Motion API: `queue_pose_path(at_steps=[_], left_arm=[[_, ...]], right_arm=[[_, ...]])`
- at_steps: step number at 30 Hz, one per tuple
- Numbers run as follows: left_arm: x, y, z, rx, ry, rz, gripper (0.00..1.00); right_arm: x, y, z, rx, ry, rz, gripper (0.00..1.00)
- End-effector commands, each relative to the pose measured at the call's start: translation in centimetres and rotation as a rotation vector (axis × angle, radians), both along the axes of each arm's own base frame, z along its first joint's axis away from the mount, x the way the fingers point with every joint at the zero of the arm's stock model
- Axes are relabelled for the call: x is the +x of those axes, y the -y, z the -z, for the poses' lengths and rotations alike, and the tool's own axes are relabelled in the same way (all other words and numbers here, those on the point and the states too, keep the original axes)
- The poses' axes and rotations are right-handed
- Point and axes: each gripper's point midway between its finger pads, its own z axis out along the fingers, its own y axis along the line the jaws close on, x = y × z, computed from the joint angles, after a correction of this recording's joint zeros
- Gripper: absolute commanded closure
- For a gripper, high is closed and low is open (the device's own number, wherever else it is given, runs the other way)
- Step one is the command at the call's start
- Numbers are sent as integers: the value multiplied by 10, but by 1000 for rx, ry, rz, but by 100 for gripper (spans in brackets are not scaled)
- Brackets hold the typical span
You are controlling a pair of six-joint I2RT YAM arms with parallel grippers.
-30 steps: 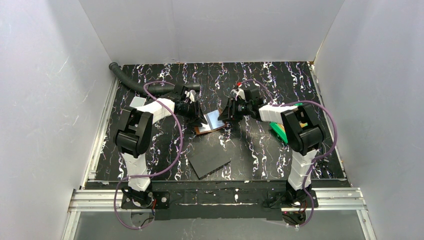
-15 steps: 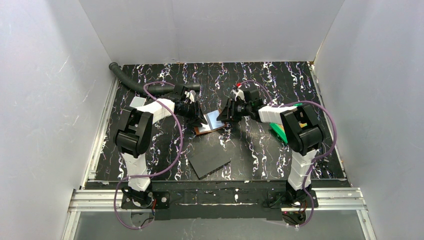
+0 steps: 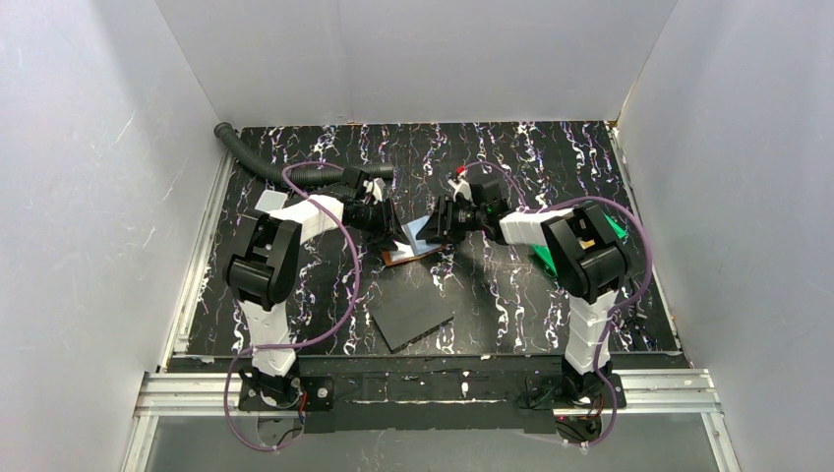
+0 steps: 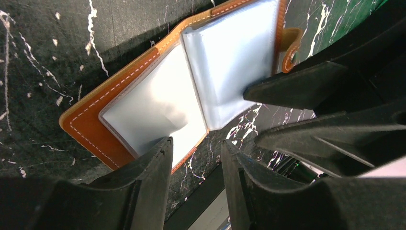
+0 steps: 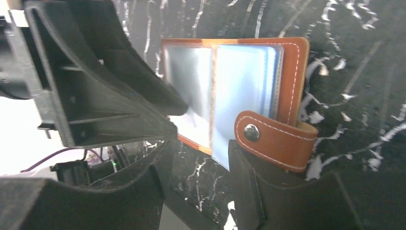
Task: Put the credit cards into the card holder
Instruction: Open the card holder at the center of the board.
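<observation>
Black marbled desk [image 3: 590, 157] | card holder [image 5: 292, 72] laid open between left claw [image 4: 194, 146] and right claw [image 5: 201, 148] | left jaws held apart, 1 finger [image 4: 153, 163] set on clear sleeve [image 4: 148, 110] | right jaws held apart, snap tab [image 5: 275, 139] seen against 1 finger

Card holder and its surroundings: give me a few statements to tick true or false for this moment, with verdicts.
1. The card holder lies open, clear sleeves facing up. True.
2. Its snap tab is fastened. False: it is unsnapped, curled at the holder's edge.
3. The left jaws and the right jaws both stand at the card holder. True.
4. The dark grey slab lies on the holder. False: it lies apart, nearer the arm bases.
5. The green bin is on the left. False: it sits under the right arm.
</observation>
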Motion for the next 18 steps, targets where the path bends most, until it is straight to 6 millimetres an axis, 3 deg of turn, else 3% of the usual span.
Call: queue_pose_path(at_steps=[1, 6, 16, 18], left_arm=[[-3, -2, -14, -9, 25, 9, 59], [-6, -5, -8, 9, 15, 12, 60], [-6, -4, -9, 5, 14, 11, 60], [-6, -4, -10, 3, 15, 12, 60]], right_arm=[[12, 17, -1, -113, 67, 24, 44], [13, 34, 7, -148, 49, 37, 40], [12, 31, 6, -116, 46, 29, 39], [17, 39, 8, -172, 68, 45, 37]])
